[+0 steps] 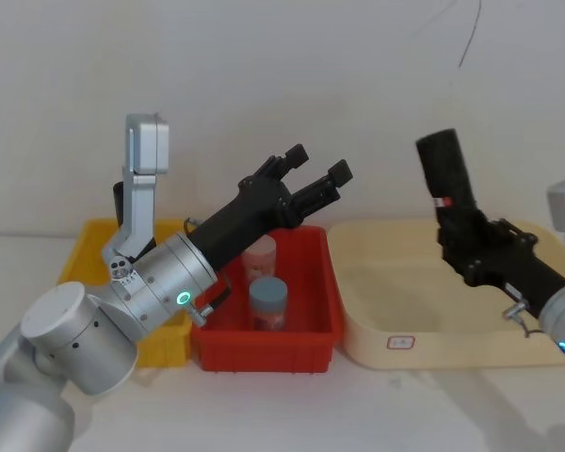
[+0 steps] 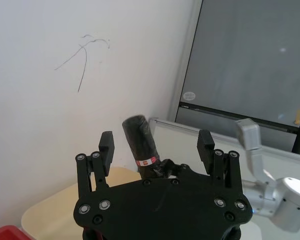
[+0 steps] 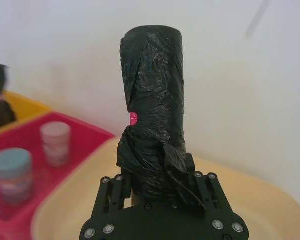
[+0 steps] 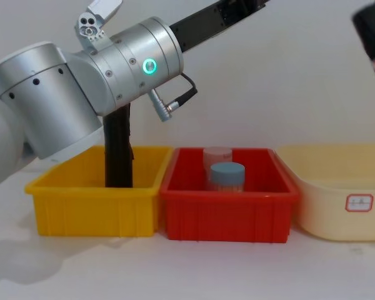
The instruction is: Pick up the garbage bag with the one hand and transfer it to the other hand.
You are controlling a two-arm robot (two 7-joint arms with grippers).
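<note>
The garbage bag (image 1: 449, 174) is being held up in the air by the right gripper (image 1: 463, 235), high over the cream tray (image 1: 471, 350). The claw is around the bottom end of the roll. So the picking up looks done. The passing over is not yet done: the left gripper (image 1: 318, 162) is being held over the red bin (image 1: 264, 350), well apart from the bag, with its claw wide open and nothing in it. One garbage bag is being counted, a second one standing in the yellow bin (image 4: 94, 209), one pink jar (image 1: 259, 256) and one blue jar (image 1: 267, 303) in the red bin, and two grippers
</note>
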